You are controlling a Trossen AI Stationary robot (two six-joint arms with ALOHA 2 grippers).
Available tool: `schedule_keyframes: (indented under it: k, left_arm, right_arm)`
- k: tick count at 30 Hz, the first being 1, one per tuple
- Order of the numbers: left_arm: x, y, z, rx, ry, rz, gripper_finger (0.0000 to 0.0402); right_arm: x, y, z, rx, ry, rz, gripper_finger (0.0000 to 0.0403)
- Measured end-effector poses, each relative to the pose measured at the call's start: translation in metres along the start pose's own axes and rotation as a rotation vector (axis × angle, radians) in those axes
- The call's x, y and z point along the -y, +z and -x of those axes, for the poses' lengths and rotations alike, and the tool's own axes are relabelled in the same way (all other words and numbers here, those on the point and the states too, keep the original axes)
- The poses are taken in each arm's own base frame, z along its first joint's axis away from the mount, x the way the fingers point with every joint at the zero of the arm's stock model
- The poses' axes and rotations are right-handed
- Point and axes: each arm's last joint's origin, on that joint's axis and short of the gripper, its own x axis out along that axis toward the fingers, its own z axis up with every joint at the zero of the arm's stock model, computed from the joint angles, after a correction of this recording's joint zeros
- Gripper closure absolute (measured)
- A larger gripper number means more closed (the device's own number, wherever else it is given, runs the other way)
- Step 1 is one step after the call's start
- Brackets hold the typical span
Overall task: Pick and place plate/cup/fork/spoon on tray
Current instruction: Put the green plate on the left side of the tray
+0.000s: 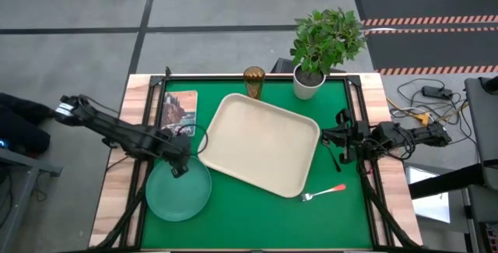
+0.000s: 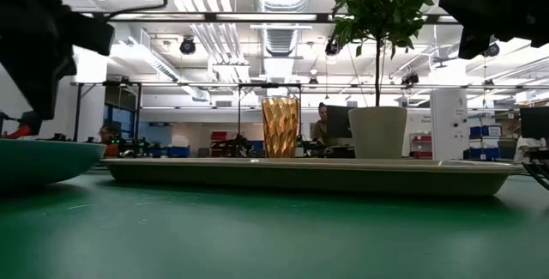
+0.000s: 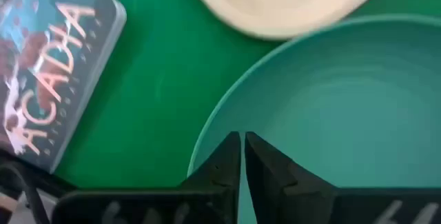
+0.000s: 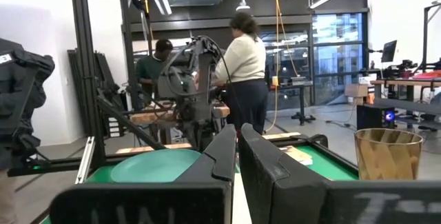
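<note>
None placed, high view: you have the tray (image 1: 264,144) bare in the middle of the table (image 1: 233,222); all four items are left to move.
Plate, high view: the plate (image 1: 179,191) lies on the green mat off the tray's near left corner, with the left hand (image 1: 179,167) over its far rim.
Cup, high view: the cup (image 1: 254,82) stands just beyond the tray's far edge, beside the white plant pot (image 1: 309,83).
Fork and spoon, high view: the fork (image 1: 323,192) lies by the tray's near right corner; the dark sliver by the tray's right side I judge to be the spoon (image 1: 335,158), under the right hand (image 1: 342,138).
Surface, high view: green mat on a wood-edged table; a book (image 1: 180,113) lies left of the tray.
Low view: the tray rim shows nothing on it; the cup and pot stand behind it, and the plate sits at the left edge.
Room, low view: an open workshop with ceiling ducts and strip lights.
Left wrist view: your left hand's fingers (image 3: 220,169) are together, with nothing visible between them, above the plate's inside edge.
Right wrist view: your right hand's fingers (image 4: 269,162) are together and empty; two people stand at a bench beyond the table.
Judgement: the plate looks like the first pick.
</note>
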Motion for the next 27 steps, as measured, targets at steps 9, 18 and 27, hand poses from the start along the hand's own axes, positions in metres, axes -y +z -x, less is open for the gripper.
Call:
schedule_keyframes:
  k: [9,18,27]
  left_arm:
    - [0.002,0.002,-0.009,-0.052,0.028,-0.137,0.0257]
    - [0.005,0.004,-0.019,-0.083,0.086,-0.323,0.0211]
    - [0.000,-0.002,-0.035,-0.060,0.132,-0.334,0.0211]
  right_arm:
    - [0.000,0.000,0.000,0.000,0.000,-0.001,0.0394]
    - [0.000,-0.001,0.000,-0.005,0.000,-0.026,0.0394]
    - [0.000,0.000,0.000,-0.006,0.000,-0.027,0.0394]
